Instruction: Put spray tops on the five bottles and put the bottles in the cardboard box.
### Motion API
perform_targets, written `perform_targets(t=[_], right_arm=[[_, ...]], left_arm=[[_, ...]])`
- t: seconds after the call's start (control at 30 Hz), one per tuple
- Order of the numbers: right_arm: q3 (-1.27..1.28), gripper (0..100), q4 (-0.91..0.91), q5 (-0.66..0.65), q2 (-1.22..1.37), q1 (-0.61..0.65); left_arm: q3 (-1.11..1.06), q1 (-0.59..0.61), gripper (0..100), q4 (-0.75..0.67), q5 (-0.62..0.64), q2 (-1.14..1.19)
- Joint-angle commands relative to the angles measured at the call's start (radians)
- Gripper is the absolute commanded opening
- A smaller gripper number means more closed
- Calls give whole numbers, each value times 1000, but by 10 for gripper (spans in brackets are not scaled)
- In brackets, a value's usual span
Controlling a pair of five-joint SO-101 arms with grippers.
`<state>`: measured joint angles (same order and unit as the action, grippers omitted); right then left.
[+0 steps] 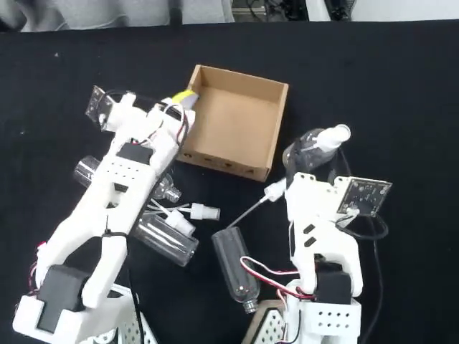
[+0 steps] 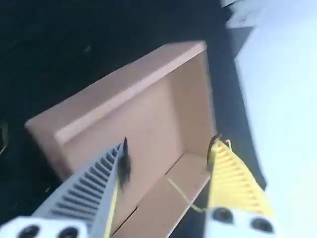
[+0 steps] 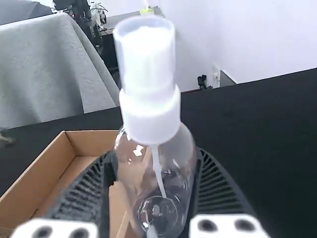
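left wrist view: brown cardboard box [image 2: 148,109] is blurred, its near end cut off by the frame edge; right wrist view: clear plastic bottle with white spray top [image 3: 148,168] loses its base at the frame edge and blocks the box's right side, box also cropped at the side; high view: white left arm [image 1: 118,190] lies over the clear plastic bottles [image 1: 168,244] on the black table [image 1: 394,86], necks and count under it can't be told; white right arm [image 1: 319,222] covers the held bottle's lower half; both arm bases cropped at the bottom edge
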<state>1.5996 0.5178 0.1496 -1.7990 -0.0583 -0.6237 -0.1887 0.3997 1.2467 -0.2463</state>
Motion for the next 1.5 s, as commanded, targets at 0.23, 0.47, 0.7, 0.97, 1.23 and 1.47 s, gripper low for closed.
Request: perform_targets(t=[0.23, 0.47, 0.7, 0.97, 1.23, 1.47], right_arm=[[-7, 89, -31, 9, -97, -26], [-7, 89, -29, 8, -97, -26], [-7, 89, -29, 8, -97, -26], [-7, 89, -29, 8, -97, -26], [-7, 89, -29, 5, -97, -25], [-5, 89, -29, 5, -97, -23]], left_arm=[[120, 18, 254, -48, -6, 169], [160, 39, 254, -35, 25, 238], [248, 64, 254, 236, 51, 203], [266, 28, 251, 345, 52, 192], [277, 18, 251, 454, 101, 118], [236, 19, 253, 491, 106, -15]])
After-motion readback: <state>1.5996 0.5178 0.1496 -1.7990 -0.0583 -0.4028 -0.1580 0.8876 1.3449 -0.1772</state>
